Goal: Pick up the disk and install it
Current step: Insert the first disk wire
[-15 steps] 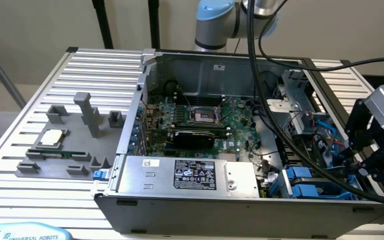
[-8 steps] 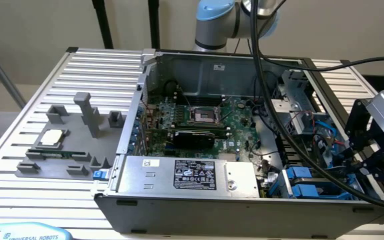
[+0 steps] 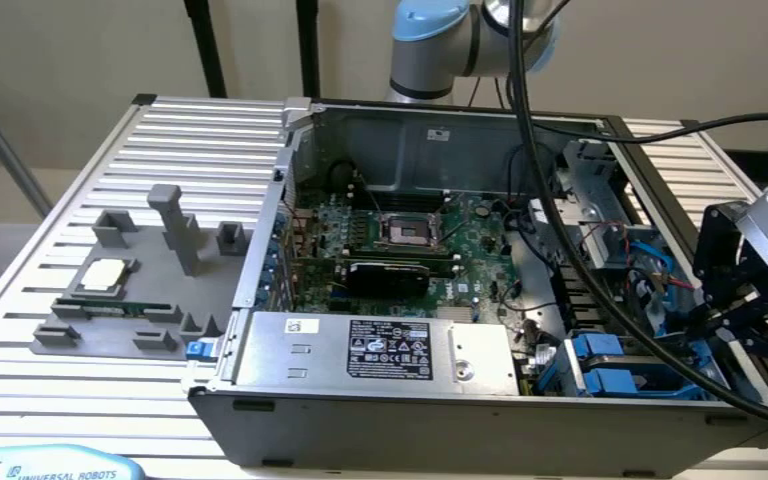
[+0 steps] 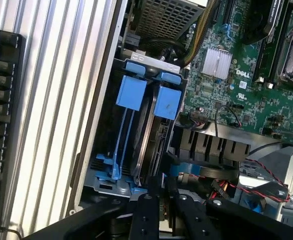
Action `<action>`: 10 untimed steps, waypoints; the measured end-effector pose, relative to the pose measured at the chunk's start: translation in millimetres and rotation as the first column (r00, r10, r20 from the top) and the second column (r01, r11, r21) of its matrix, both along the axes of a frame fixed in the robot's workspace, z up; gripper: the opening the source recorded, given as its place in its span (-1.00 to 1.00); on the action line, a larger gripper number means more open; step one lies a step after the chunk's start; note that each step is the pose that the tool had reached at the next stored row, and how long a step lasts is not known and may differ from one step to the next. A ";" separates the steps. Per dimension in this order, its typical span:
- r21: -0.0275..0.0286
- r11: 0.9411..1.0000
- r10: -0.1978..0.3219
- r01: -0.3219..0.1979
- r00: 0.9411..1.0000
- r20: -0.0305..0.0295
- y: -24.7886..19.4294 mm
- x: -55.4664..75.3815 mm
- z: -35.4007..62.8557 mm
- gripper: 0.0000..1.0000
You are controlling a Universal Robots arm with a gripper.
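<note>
Disk (image 4: 147,131) stands on edge in its blue carrier (image 4: 131,92) in the bay (image 4: 92,150), just in front of our hand (image 4: 162,200), so its end is easy to reach. We cannot tell if the hand grips it.

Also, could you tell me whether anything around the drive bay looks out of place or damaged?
Nothing stands out: the disk sits edge-on in the drive bay by the tool, and nothing looks bent, loose or damaged.
</note>
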State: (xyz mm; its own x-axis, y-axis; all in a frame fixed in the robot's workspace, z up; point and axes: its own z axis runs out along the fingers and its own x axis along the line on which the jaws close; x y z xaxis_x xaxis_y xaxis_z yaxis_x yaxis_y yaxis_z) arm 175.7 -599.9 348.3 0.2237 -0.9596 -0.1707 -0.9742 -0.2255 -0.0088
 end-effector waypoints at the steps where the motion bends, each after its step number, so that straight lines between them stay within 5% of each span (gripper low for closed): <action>1: 0.001 1.000 0.006 -0.006 1.000 0.001 -0.2 0.0 0.0 -0.66; 10: 0.005 0.999 0.032 -0.032 0.999 0.009 -0.8 -16.0 0.2 -0.66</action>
